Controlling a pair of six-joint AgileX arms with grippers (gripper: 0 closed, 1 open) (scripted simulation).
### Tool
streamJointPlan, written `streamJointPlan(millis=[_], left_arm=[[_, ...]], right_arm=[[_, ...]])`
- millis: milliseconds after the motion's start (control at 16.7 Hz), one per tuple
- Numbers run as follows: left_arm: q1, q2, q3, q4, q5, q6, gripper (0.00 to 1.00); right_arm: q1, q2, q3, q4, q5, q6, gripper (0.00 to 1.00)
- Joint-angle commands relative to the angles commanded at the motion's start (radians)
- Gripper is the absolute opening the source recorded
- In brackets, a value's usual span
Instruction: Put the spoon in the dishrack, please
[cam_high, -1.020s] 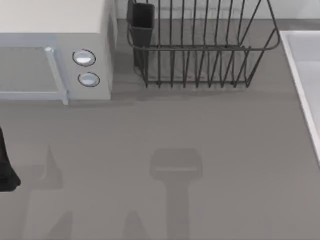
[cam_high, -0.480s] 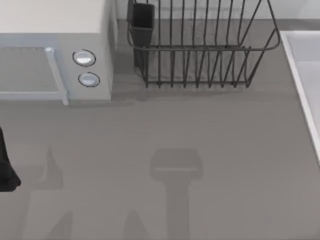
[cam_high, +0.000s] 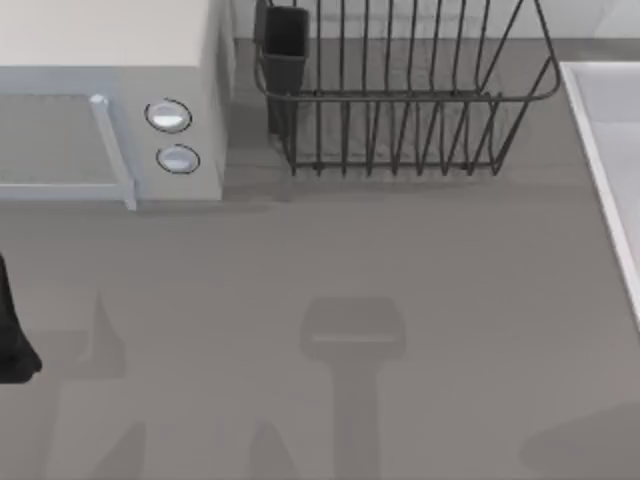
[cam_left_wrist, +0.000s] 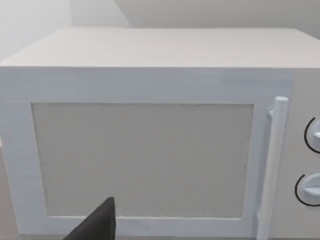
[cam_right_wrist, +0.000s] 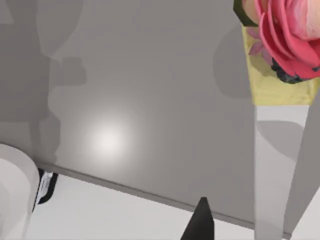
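Observation:
The spoon is out of view. The dishrack (cam_high: 400, 100), a dark wire basket with flared sides, stands at the back of the table, right of centre, with its dark utensil cup (cam_high: 285, 45) at its left corner. My left arm (cam_high: 12, 335) sits at the table's far left edge, well short of the rack. In the left wrist view a dark tip of my left gripper (cam_left_wrist: 97, 225) points at the microwave door. A dark tip of my right gripper (cam_right_wrist: 200, 222) hangs over a grey surface in the right wrist view.
A pale grey microwave (cam_high: 110, 100) with two round knobs (cam_high: 168, 116) and a door handle (cam_left_wrist: 272, 165) fills the back left. A pale sunken basin (cam_high: 610, 150) borders the right edge. A pink flower (cam_right_wrist: 285, 30) over a yellow object is in the right wrist view.
A soft shadow has come into the top view's bottom right corner. The left arm, the dishrack and the microwave have not moved.

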Motion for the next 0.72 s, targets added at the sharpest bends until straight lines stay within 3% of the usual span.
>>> streamJointPlan(millis=[420,720], left_arm=[[0.0,0.0,0.0,0.0,0.0,0.0,1.0],[0.0,0.0,0.0,0.0,0.0,0.0,1.0]], right_arm=[[0.033,0.001,0.004,0.031,0.022,0.024,0.0],[0.287,-0.011,0.033,0.249,0.175,0.193,0.0]])
